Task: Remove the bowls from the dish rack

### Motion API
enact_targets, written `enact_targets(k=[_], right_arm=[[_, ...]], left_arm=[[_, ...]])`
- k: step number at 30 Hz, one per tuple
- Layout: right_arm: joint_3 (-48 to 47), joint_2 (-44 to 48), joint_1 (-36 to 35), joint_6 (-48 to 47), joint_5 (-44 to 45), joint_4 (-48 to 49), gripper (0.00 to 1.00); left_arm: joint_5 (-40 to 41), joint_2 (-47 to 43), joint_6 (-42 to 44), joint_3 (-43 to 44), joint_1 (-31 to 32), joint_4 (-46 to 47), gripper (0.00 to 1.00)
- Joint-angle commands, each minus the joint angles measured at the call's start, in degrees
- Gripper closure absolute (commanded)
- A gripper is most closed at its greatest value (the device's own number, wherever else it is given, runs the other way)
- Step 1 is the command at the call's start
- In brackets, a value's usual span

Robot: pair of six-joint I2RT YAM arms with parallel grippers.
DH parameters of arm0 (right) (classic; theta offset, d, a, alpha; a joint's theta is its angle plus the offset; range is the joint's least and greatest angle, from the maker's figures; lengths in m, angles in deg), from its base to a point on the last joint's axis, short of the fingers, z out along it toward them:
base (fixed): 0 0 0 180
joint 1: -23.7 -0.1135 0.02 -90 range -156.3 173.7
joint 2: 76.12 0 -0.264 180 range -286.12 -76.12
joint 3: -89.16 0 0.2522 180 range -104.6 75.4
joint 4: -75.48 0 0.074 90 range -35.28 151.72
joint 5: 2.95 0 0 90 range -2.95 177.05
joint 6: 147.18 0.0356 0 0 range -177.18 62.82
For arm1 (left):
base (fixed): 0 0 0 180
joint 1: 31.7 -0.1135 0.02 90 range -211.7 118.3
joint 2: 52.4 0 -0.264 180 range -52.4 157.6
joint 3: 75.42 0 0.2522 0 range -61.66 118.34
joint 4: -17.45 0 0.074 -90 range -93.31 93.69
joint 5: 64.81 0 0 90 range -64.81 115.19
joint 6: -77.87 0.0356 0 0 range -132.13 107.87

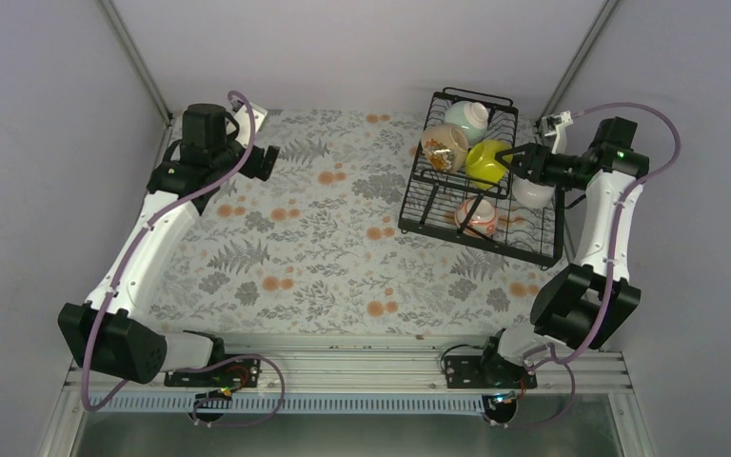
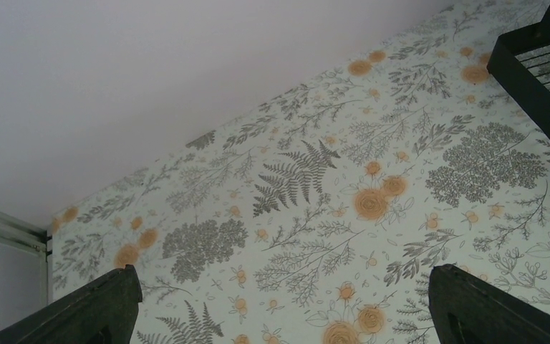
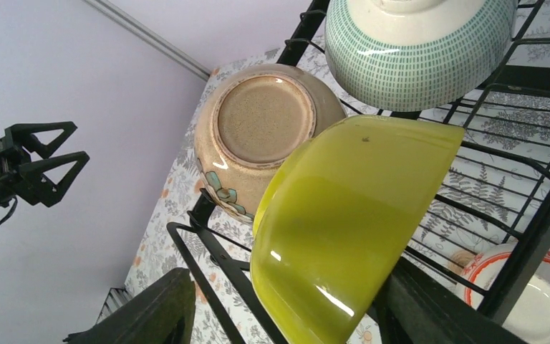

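Right gripper (image 3: 290,287) spread around the lime-yellow bowl (image 3: 344,222) in the dish rack (image 3: 544,215); left gripper (image 2: 283,272) apart over the floral cloth (image 2: 372,129).

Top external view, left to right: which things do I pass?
left gripper → tan speckled bowl → lime-yellow bowl → white bowl. Left out as overlapping: mint bowl, red-patterned bowl.

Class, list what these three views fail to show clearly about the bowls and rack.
- White bowl: top view, largely hidden behind the right arm.
- Red-patterned bowl: right wrist view, cut by the frame edge, crossed by dish rack wires.
- Mint-green bowl: right wrist view, top cropped by the edge.
- Left wrist view: dish rack corner only.
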Motion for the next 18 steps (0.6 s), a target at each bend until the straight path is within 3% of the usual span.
enact_targets(k=[1, 6, 13, 18], right_arm=[[-0.1, 0.6, 0.5, 0.0, -2.3, 0.5, 0.43], [1.8, -2.3, 0.5, -1.9, -4.1, 1.1, 0.65], [1.8, -4.2, 0.5, -2.3, -6.0, 1.9, 0.69], [2.4, -4.1, 0.5, -2.8, -8.6, 2.2, 0.83]], left_arm=[[-1.0, 0.3, -0.2, 1.1, 0.6, -0.2, 0.0], [-1.0, 0.3, -0.2, 0.7, 1.0, -0.2, 0.0], [-1.0, 0.5, -0.2, 0.3, 1.1, -0.3, 0.0], [-0.8, 0.5, -0.2, -0.1, 1.2, -0.1, 0.0]])
